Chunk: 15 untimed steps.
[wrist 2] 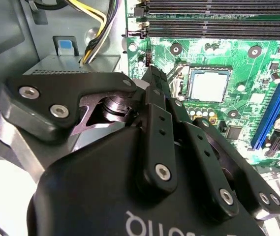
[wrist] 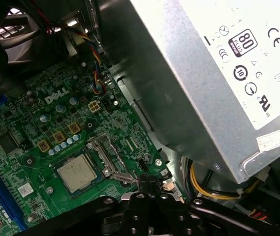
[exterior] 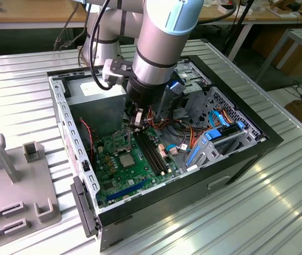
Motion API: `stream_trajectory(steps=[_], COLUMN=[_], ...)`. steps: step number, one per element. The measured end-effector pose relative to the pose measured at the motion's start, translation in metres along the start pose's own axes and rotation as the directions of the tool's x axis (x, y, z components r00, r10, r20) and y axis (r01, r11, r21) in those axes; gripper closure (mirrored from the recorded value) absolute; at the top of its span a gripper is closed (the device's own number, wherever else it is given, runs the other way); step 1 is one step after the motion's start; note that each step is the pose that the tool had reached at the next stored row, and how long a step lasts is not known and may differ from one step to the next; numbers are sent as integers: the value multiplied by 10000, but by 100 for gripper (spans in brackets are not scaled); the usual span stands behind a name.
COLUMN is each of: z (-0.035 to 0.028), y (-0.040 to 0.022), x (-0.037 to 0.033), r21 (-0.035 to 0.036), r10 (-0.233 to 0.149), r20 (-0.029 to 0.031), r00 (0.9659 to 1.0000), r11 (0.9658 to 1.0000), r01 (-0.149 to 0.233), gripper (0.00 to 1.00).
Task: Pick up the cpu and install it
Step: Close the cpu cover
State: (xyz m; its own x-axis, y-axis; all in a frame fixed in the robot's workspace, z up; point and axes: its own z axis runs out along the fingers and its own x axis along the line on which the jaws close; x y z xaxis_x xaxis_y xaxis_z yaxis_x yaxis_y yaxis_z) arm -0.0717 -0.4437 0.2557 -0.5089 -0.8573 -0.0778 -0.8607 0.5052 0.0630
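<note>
- I see the cpu (wrist: 77, 173) already lying in its socket on the green board (wrist: 31, 142), inside the open computer case (exterior: 235, 159).
- My pincer (wrist: 148, 184) hovers just beside the socket; its fingers look closed together, holding nothing.
- I judge the risk is knocking the socket lever or seated chip.
- The exterior view adds the ribbed surface (exterior: 278, 202); the first wrist view adds the power supply (wrist: 213, 73).

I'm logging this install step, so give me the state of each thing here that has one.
cpu: lying flat in the socket on the green board, nothing gripping it.
socket frame: swung open beside the cpu.
tool: down inside the case, tip at the socket's edge.
computer case: side open, lying on the metal table.
memory slots: long slots, apparently unfilled.
</note>
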Motion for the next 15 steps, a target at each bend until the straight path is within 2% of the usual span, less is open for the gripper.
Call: stream_trajectory(steps=[4,10,15], z=[0,-9,-12], y=[0,1,1], x=[0,0,-1], r21=[-24,-47,-73], r10=[-334,-622,-939], r20=[-18,-34,-54], r00=[9994,9981,9956], r11=[9994,9981,9956], r01=[334,622,939], gripper=[89,89,89])
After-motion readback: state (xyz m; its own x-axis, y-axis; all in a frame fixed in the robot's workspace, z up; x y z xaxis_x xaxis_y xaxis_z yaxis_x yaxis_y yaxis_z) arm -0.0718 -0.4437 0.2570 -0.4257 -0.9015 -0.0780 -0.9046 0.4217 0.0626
